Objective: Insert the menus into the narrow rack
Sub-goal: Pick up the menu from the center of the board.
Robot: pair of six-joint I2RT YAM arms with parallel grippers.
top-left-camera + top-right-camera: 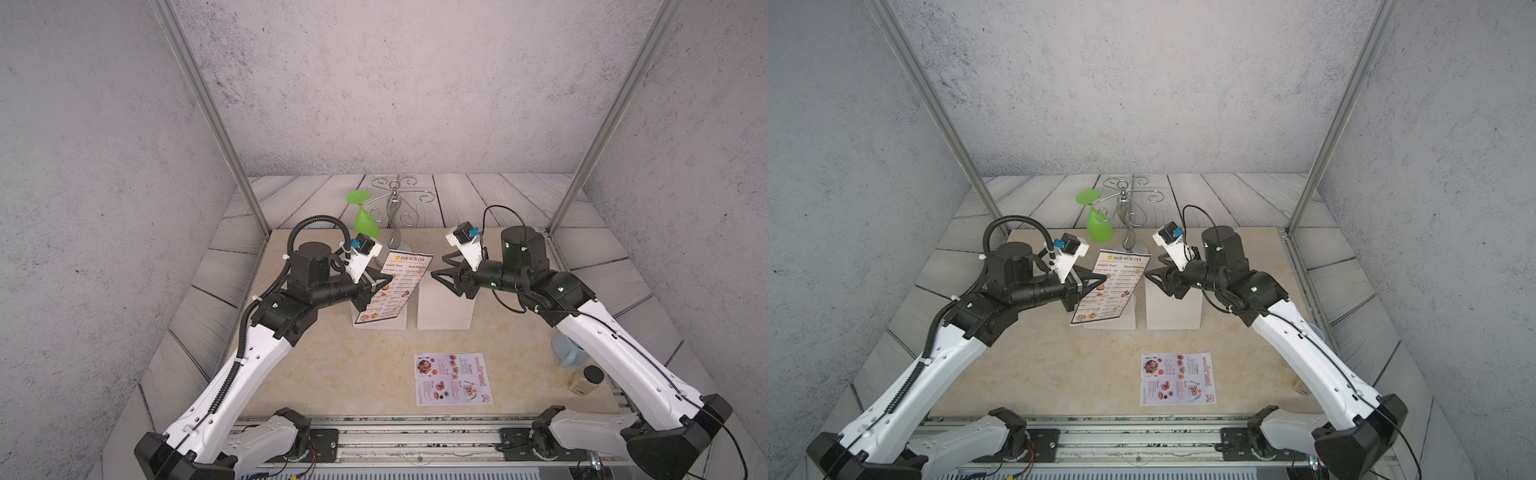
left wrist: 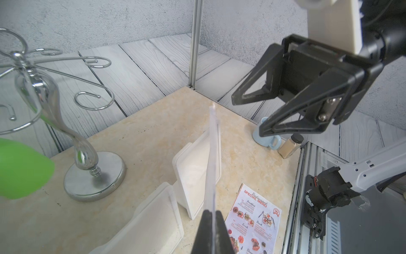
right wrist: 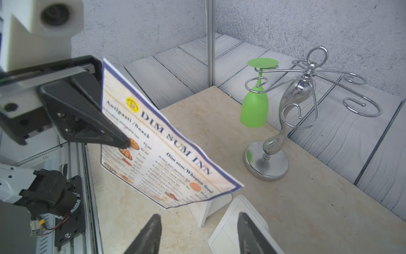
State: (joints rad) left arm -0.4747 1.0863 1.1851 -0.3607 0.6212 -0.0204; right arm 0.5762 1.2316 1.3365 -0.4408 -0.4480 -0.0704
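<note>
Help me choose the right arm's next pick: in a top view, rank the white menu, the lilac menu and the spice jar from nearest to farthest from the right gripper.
From the right gripper:
1. the white menu, held in the air right beside it.
2. the lilac menu, lying flat toward the front.
3. the spice jar, at the front right edge.

I see the white DIM SUM INN menu (image 1: 395,286) up in the air, tilted over the white rack (image 1: 444,309); the lilac SPECIAL MENU (image 1: 453,379) lies flat nearer me.
</note>
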